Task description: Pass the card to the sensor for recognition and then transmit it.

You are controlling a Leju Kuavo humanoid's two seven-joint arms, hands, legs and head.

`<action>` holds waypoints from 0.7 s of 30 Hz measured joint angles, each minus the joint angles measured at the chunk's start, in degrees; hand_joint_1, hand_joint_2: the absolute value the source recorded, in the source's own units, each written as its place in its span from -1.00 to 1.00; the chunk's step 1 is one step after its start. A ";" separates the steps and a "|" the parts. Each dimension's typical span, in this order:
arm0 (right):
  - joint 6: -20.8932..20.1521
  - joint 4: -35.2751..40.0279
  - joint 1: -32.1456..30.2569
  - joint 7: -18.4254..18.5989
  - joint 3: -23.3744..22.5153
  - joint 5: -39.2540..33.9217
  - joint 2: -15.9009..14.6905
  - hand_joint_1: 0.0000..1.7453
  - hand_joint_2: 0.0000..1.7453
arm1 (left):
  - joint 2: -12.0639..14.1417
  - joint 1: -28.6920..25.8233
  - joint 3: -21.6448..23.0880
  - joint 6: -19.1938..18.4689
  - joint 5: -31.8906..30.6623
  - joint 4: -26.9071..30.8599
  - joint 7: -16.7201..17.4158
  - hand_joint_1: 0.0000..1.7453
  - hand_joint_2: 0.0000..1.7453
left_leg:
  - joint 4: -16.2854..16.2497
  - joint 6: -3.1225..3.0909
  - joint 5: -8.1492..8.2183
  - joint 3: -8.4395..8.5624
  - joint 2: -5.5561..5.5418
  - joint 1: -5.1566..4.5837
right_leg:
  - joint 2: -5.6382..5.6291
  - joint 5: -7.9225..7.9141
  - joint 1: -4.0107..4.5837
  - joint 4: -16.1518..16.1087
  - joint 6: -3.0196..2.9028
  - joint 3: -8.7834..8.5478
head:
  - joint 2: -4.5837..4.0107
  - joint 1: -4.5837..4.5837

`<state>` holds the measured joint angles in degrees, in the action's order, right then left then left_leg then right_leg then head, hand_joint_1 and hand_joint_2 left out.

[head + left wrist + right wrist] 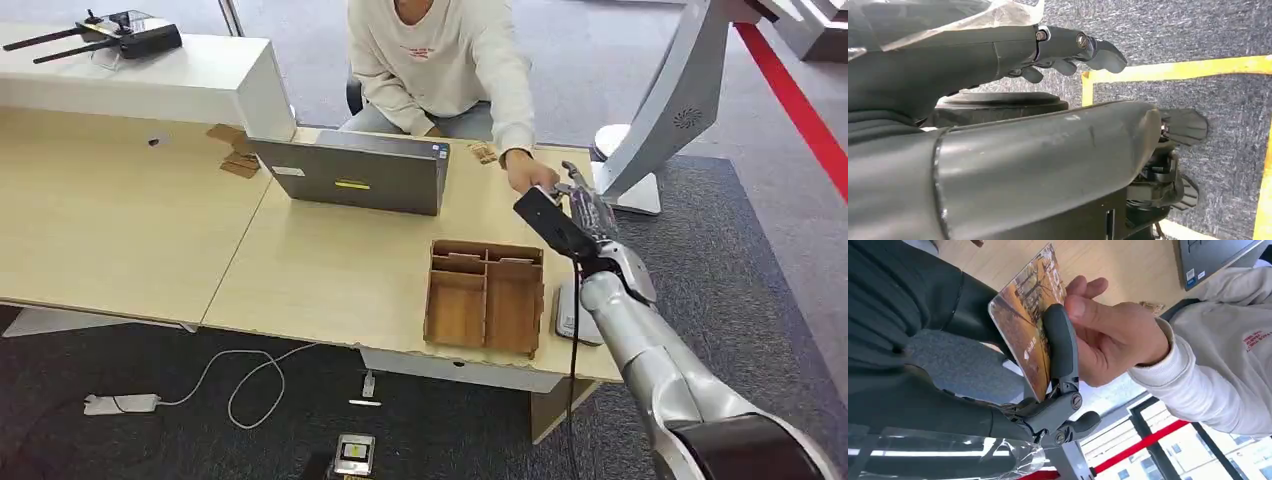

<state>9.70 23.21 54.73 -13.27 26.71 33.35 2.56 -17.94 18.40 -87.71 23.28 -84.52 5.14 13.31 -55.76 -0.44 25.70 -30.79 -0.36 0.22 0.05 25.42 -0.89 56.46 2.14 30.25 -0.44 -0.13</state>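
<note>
Both the right hand and a person's hand pinch the card over the table's far right corner. Left hand hangs over carpet, fingers loosely curled, holding nothing.

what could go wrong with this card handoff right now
The right hand pinches the card while the person's hand closes on its other side; if both keep holding, the card may bend or jerk free. If the robot lets go early, it could drop near the table edge.

A long pale wooden desk stands on dark grey speckled carpet, with a red floor stripe beyond.
</note>
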 joint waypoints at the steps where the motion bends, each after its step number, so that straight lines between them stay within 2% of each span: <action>1: 0.02 -0.04 0.00 0.24 0.00 -0.07 -0.02 1.00 1.00 | 0.00 -0.01 0.00 0.07 0.46 0.00 0.02 -1.00 -1.00 | 0.00 0.00 0.00 0.00 0.00 0.00 | 0.00 0.00 0.00 0.00 0.00 0.00 | 0.00 0.00; 9: 1.90 -0.28 -0.20 1.86 0.00 0.13 -1.05 1.00 1.00 | 0.37 -0.67 0.00 1.81 5.57 0.00 -0.96 -1.00 -1.00 | 0.00 0.00 0.01 -0.01 0.00 0.00 | 0.00 0.01 0.00 -0.01 0.00 0.03 | 0.00 0.00; 10: 1.97 -0.33 -0.21 1.99 0.00 0.18 -1.22 0.92 1.00 | 0.42 -0.73 0.00 1.92 5.77 0.00 -1.07 -1.00 -1.00 | 0.00 0.00 0.01 -0.01 0.00 0.00 | 0.00 0.01 0.00 -0.01 0.00 0.03 | 0.00 -0.02; 11: 2.01 -0.33 -0.23 2.01 0.00 0.26 -1.40 -0.56 1.00 | 0.48 -0.77 0.00 1.94 5.94 0.00 -1.18 -1.00 -1.00 | 0.00 0.00 0.01 -0.02 0.00 0.00 | 0.00 0.01 0.00 -0.01 0.00 0.03 | 0.00 0.00; 12: 2.05 -0.35 -0.25 2.03 0.00 0.31 -1.57 -1.00 1.00 | 0.55 -0.81 0.00 1.94 6.12 0.00 -1.29 -1.00 -1.00 | 0.00 0.00 0.01 -0.02 0.00 0.00 | 0.00 0.00 0.00 -0.01 0.00 0.03 | 0.00 0.00; 17: 3.17 -0.39 -0.62 2.05 0.00 1.01 -2.16 -1.00 1.00 | 0.83 -1.16 0.00 1.80 7.05 0.00 -1.86 -1.00 -1.00 | 0.00 0.00 0.00 -0.01 0.01 0.00 | 0.00 0.00 0.00 -0.01 0.00 0.03 | 0.00 -0.02; 21: 5.55 -0.11 -0.88 0.64 0.00 0.66 -2.45 -1.00 1.00 | 1.59 -1.77 0.00 -0.63 8.25 0.00 -2.80 -1.00 -1.00 | 0.00 0.00 0.00 -0.02 0.01 0.00 | 0.00 0.00 0.01 0.00 0.00 0.03 | 0.00 -0.02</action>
<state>15.25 23.10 53.85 -12.63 26.71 34.01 0.11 -16.35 16.63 -87.71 22.65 -76.27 5.14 10.51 -55.76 -0.44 25.70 -30.80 -0.35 0.22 0.05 25.42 -0.88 56.46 2.14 30.28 -0.44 -0.15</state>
